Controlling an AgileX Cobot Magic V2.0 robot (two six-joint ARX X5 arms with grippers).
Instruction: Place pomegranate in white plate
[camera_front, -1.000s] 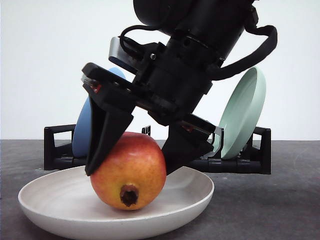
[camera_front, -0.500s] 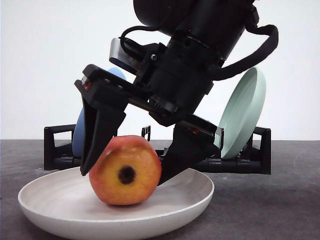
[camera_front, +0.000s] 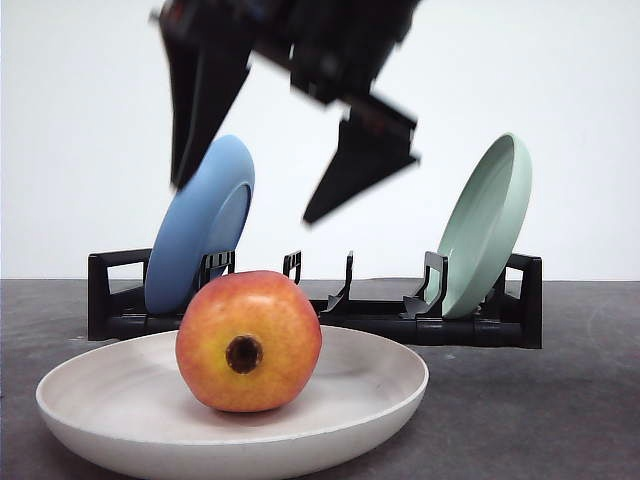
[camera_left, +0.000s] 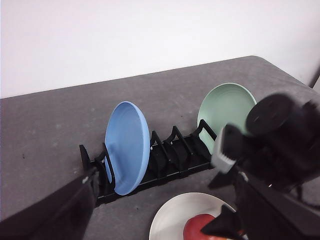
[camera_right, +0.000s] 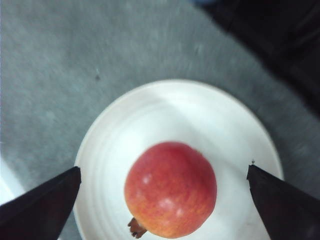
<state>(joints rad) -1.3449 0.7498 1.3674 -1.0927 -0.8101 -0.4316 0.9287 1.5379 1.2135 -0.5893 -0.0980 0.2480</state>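
Resting in the white plate (camera_front: 380, 395), the pomegranate (camera_front: 249, 341), right fingers (camera_front: 205, 100) spread above

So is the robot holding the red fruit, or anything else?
No, nothing is held. The right gripper is open, above the pomegranate, which sits alone in the white plate. The left gripper's state is unclear.

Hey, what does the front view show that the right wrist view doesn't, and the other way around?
Front view alone: the blue plate and pale green plate upright in the black rack, with the open right gripper raised above the fruit. Right wrist view alone: the white plate from above, its lower part cut off by the picture's edge. Both share the pomegranate resting in that plate.
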